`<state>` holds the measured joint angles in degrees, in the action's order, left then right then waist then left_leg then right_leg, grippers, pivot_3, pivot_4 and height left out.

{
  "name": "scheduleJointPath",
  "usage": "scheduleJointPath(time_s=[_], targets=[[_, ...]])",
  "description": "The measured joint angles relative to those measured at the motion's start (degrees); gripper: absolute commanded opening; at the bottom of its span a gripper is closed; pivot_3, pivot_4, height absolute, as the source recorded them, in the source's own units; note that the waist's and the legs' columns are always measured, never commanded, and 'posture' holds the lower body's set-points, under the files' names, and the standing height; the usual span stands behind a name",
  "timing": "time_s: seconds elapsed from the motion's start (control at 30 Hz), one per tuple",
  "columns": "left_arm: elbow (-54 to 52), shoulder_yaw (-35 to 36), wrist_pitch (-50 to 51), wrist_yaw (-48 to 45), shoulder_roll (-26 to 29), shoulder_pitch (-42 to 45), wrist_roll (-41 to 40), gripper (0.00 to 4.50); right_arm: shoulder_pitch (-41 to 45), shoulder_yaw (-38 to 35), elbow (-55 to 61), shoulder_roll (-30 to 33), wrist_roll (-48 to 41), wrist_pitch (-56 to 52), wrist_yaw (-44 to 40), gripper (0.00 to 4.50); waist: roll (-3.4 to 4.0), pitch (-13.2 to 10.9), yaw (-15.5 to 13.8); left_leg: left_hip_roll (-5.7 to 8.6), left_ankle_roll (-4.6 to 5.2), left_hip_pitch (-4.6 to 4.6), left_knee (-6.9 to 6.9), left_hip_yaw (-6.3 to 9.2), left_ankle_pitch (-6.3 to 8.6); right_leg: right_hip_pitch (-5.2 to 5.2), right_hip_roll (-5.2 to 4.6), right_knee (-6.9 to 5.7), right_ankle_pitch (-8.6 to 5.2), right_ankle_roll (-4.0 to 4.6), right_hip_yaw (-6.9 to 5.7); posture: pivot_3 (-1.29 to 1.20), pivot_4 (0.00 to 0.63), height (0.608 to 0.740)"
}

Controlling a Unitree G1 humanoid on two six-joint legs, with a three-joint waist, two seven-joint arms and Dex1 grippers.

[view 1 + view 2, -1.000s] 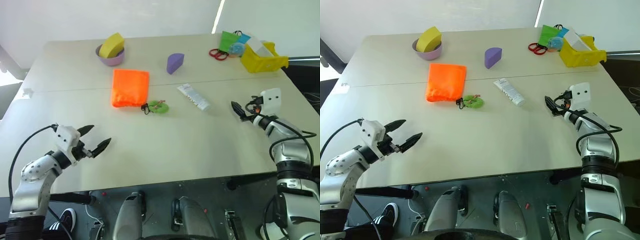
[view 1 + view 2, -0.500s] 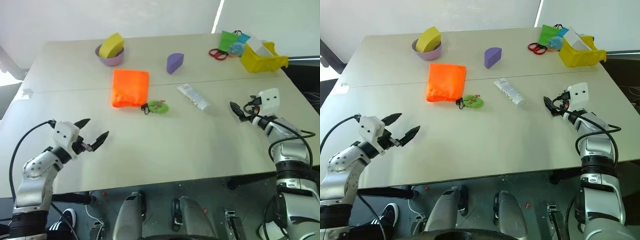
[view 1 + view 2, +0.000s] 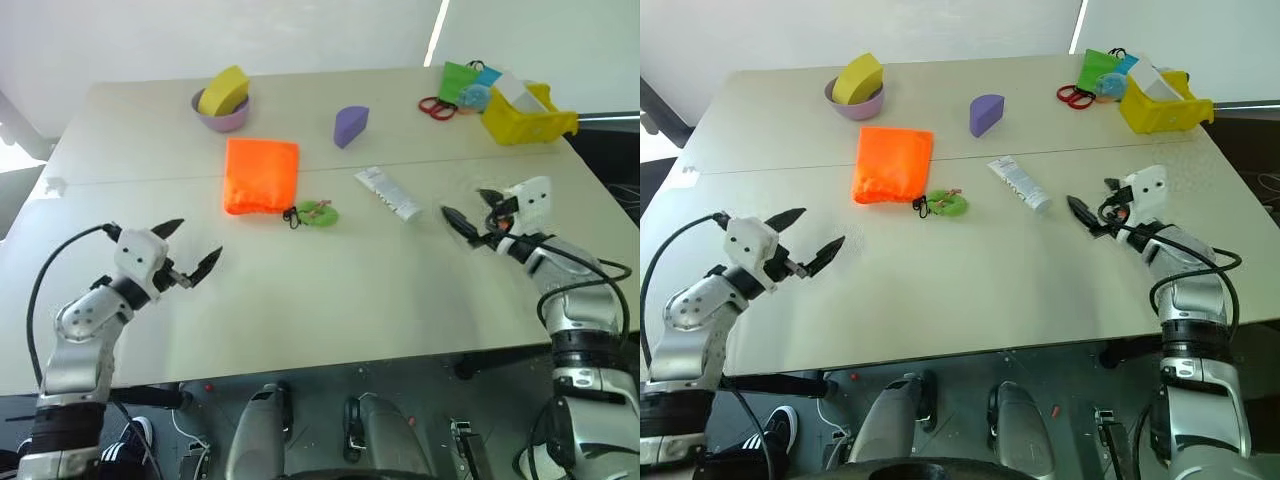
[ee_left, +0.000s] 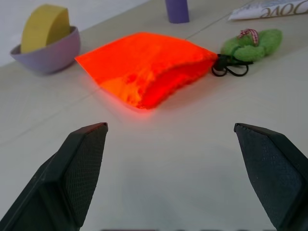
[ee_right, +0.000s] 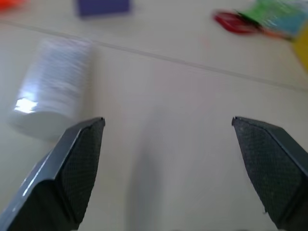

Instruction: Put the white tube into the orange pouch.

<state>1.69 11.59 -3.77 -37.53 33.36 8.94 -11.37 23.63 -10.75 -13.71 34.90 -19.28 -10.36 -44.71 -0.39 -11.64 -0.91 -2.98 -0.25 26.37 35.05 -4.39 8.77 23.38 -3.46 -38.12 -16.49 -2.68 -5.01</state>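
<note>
Claws both wide open and empty — right claw (image 3: 462, 213) near white tube (image 3: 388, 193), left claw (image 3: 190, 253) well short of orange pouch (image 3: 260, 175).

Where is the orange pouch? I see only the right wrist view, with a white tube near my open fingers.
Observer: The orange pouch lies flat on the table, on the far side of the white tube from your right gripper.
Operator: Is something beside the pouch?
Observer: A green ring on its cord lies between pouch and tube.
Operator: What does the other arm do?
Observer: The left gripper is open, empty, pointing toward the pouch.
</note>
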Motion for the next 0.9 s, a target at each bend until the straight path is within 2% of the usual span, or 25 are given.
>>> scheduleJointPath(time_s=[0.1, 0.23, 0.43, 0.87, 0.9], targets=[[4.39, -4.45, -4.37, 3.44, 0.04, 6.75, 7.8, 4.5, -3.6, 5.27, 9.24, 0.43, -0.19, -2.06, -5.2, 4.42, -0.01, 0.02, 0.15, 0.01, 0.06, 0.0, 0.07, -0.07, 0.02, -0.01, -0.01, 0.0, 0.05, -0.07, 0.02, 0.0, 0.15, 0.74], [12.49, -10.42, -8.53, 8.35, -1.74, 15.24, 16.07, 4.5, -3.69, 9.09, 16.4, -2.03, -0.08, -4.01, -4.53, 4.42, -0.03, 0.03, 0.25, 0.02, 0.11, 0.0, 0.13, -0.15, 0.01, 0.03, -0.02, 0.02, 0.17, -0.08, 0.09, 0.0, 0.15, 0.74], [26.4, -16.7, -12.93, 14.29, -3.62, 23.93, 24.72, 4.5, -3.61, 11.22, 17.05, -2.65, 2.77, -3.35, -1.56, 4.42, -0.04, 0.04, 0.08, 0.04, 0.18, 0.06, 0.12, -0.18, -0.01, 0.08, -0.02, 0.03, 0.18, -0.14, 0.09, 0.0, 0.15, 0.74], [43.84, -19.92, -15.31, 21.47, -7.96, 34.03, 28.68, 4.5, -4.98, 11.14, 17.06, -2.92, 3.28, -3.19, 0.76, 4.42, -0.07, 0.04, 0.17, 0.05, 0.22, 0.05, 0.24, -0.21, 0.0, 0.04, 0.04, 0.0, 0.24, -0.28, 0.1, 0.0, 0.15, 0.74], [44.98, -20.09, -15.4, 21.67, -8.08, 34.61, 28.9, 4.25, -4.98, 11.14, 17.06, -2.92, 3.38, -3.08, 1.02, 4.48, -0.07, 0.04, 0.17, 0.06, 0.22, 0.05, 0.25, -0.21, 0.0, 0.04, 0.03, 0.0, 0.24, -0.28, 0.1, 0.0, 0.15, 0.74]])
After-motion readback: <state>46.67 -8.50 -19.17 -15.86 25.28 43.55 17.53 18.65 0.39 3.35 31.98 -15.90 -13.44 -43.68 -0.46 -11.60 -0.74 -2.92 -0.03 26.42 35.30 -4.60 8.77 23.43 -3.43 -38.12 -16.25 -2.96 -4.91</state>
